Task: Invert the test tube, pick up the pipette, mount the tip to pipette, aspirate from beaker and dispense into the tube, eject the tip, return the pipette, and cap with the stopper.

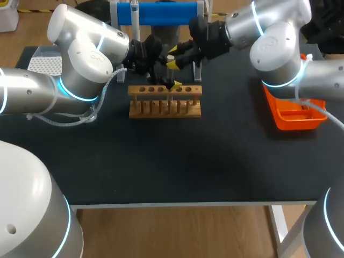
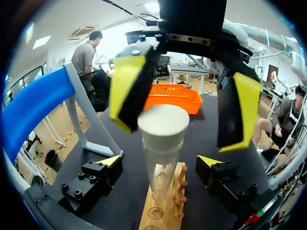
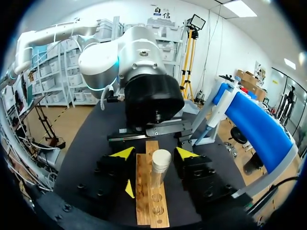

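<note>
The test tube [image 2: 159, 179] stands upright in a hole of the wooden rack [image 3: 144, 191] at the middle of the counter [image 1: 161, 161], with the white stopper [image 2: 163, 127] on its mouth. How firmly the stopper is seated cannot be told.

Both arms crowd the same spot. The left pincer is spread wide at stopper height, one yellow finger on each side of the cap, with a gap on both sides in its own view. The right pincer sits higher, only partly open, with the tube below it. Neither holds anything. By the look of it, this is the capping step.

The dangers mostly come from crowding.
- **Snagging the stopper:** if the left pincer leaves at a slant, a finger pad could catch the stopper's edge. That would pull it off or tilt the tube in its hole.
- **Loose cap:** a stopper only resting on the mouth could later fall off and let the contents spill.
- **Levering the tube:** if the left pincer shifts sideways, it could lever the thin glass against the rack or drag the light rack across the counter.
- **Collision:** the two pincers are stacked close, so either one rising or dropping carelessly would strike the other.
</note>
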Controlling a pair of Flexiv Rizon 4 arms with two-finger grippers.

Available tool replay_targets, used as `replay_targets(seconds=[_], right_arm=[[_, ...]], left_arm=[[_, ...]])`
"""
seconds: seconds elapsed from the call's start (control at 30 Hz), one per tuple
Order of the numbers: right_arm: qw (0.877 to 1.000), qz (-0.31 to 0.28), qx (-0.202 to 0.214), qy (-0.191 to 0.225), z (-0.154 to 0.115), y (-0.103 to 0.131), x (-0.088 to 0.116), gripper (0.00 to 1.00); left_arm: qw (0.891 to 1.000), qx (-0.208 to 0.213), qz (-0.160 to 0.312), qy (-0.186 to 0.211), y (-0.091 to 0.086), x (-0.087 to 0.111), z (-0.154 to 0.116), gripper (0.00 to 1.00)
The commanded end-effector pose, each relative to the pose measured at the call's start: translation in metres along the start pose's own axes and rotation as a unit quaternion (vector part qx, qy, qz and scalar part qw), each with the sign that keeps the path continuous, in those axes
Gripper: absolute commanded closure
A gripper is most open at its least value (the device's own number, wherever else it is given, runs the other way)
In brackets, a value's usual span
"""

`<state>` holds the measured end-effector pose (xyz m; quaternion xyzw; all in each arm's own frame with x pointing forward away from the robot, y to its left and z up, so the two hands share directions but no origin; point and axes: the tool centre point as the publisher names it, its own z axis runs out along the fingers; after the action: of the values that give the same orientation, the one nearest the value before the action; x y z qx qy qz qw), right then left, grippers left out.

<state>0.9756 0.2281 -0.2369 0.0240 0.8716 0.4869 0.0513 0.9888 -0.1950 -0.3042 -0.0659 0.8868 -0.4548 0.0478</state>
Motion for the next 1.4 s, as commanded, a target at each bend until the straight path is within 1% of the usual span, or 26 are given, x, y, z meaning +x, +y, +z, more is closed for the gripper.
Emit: replay_targets(seconds=[0.03, 0.2, 0.43, 0.47, 0.5, 0.57, 0.6, 0.63, 0.73, 1.07, 1.4], right_arm=[[1.000, -0.004, -0.024, -0.002, -0.009, -0.002, 0.002, 0.00], [0.998, -0.008, -0.058, -0.009, -0.021, 0.001, 0.002, 0.00], [0.992, -0.018, -0.120, -0.016, -0.034, 0.005, 0.000, 0.00], [0.991, -0.022, -0.128, -0.016, -0.035, 0.006, 0.001, 0.14], [0.990, -0.027, -0.136, -0.015, -0.036, 0.006, 0.001, 0.41], [0.988, -0.033, -0.152, -0.012, -0.037, 0.008, 0.002, 0.65], [0.987, -0.035, -0.159, -0.009, -0.037, 0.009, 0.003, 0.93], [0.986, -0.037, -0.165, -0.007, -0.037, 0.010, 0.003, 1.00], [0.982, -0.040, -0.184, 0.000, -0.036, 0.012, 0.005, 1.00], [0.975, -0.031, -0.218, 0.017, -0.027, 0.018, 0.009, 1.00], [0.972, 0.004, -0.233, 0.039, -0.016, 0.021, 0.006, 1.00]], left_arm=[[1.000, -0.001, 0.000, 0.001, 0.000, -0.001, 0.000, 0.00], [1.000, -0.001, 0.000, 0.001, 0.000, -0.001, 0.000, 0.00], [1.000, -0.001, 0.000, 0.001, 0.000, -0.001, 0.000, 0.00], [1.000, -0.001, 0.000, 0.001, 0.000, -0.001, 0.000, 0.00], [1.000, -0.001, 0.000, 0.001, 0.000, -0.001, 0.000, 0.00], [1.000, -0.001, 0.000, 0.001, 0.000, -0.001, 0.000, 0.00], [1.000, -0.001, 0.000, 0.001, 0.000, -0.001, 0.000, 0.00], [1.000, -0.001, 0.000, 0.001, 0.000, -0.001, 0.000, 0.00], [1.000, -0.001, 0.000, 0.001, 0.000, -0.001, 0.000, 0.00], [1.000, -0.001, 0.000, 0.001, 0.000, -0.001, 0.000, 0.00], [1.000, -0.001, 0.000, 0.001, 0.000, -0.001, 0.000, 0.00]])
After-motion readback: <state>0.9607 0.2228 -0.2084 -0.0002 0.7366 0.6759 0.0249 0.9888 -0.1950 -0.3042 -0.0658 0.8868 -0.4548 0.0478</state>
